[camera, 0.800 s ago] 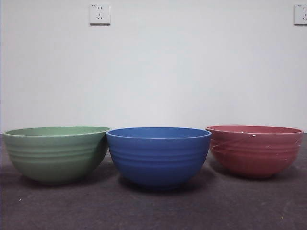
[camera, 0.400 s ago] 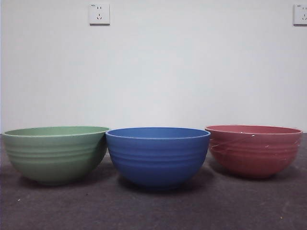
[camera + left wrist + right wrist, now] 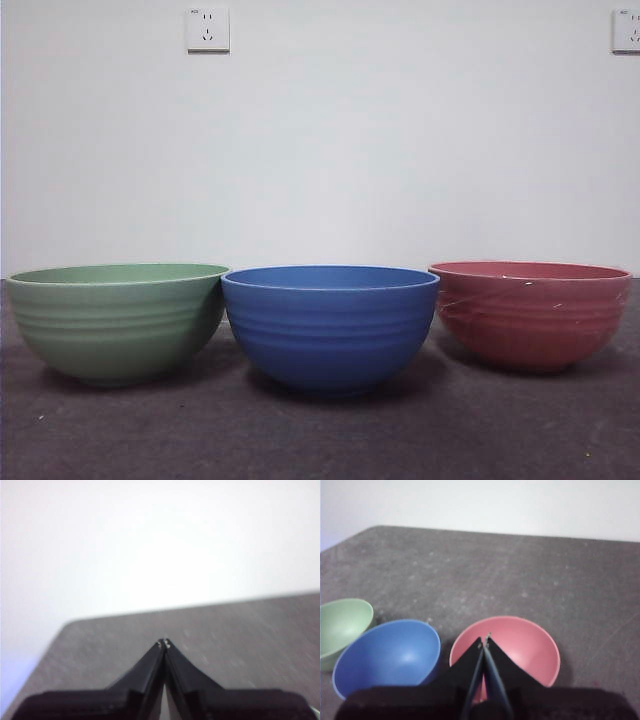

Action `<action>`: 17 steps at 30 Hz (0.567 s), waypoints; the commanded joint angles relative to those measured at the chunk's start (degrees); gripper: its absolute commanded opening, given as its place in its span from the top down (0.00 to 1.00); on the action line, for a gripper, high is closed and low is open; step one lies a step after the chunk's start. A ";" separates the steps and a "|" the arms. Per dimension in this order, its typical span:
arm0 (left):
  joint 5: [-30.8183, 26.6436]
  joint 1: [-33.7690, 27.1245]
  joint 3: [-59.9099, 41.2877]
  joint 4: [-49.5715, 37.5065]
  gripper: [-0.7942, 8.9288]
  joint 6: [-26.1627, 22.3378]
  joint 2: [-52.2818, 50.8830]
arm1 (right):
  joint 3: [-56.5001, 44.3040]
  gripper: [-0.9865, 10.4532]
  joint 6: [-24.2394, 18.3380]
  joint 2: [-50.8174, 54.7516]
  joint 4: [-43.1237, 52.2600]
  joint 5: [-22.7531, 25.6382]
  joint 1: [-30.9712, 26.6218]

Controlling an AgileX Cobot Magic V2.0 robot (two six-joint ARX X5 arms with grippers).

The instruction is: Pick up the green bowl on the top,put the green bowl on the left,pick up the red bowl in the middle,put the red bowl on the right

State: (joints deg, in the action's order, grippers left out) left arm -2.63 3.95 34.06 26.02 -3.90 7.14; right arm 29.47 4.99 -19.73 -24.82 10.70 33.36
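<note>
Green bowl (image 3: pixel 118 322) sits at the nine o'clock end of a row of three on the grey table (image 3: pixel 320 440), the blue bowl (image 3: pixel 330 325) at the centre and the red bowl (image 3: pixel 530 315) at three o'clock. Green and blue rims look to be touching or very nearly so; red stands a little apart from blue. All three rest upright and unstacked, so by my reading both placements are already made and what remains is simply to keep the arms away.

The right gripper (image 3: pixel 484 641) hovers above the near rim of the red bowl with its jaws pressed together on nothing. The left gripper (image 3: pixel 164 643) is likewise closed and empty, over bare table with only a sliver of the green bowl's rim in its view.

To finish well, I would keep both grippers high and clear of the rims, since a nudge to red could slide it toward blue.

Each bowl is round, deep and matte, with faint horizontal ribs on its outer wall. Red carries pale scratch-like streaks. The table surface looks like rough, speckled felt, which probably resists sliding.
</note>
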 commanded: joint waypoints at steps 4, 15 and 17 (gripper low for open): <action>0.17 -4.48 -17.53 -12.90 0.92 -0.33 -5.62 | -0.33 0.91 0.55 0.09 -2.38 0.17 0.07; 0.02 -5.44 -33.88 -17.38 0.92 2.95 -7.02 | -0.33 0.91 0.55 0.09 -6.69 0.17 0.07; -0.09 -5.44 -33.92 -15.32 0.92 3.93 -7.02 | -0.31 0.91 0.55 0.09 -7.28 0.17 0.07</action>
State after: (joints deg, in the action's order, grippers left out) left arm -2.59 -1.30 1.04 10.61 -1.19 0.36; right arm 29.47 4.99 -19.73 -32.12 10.70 33.36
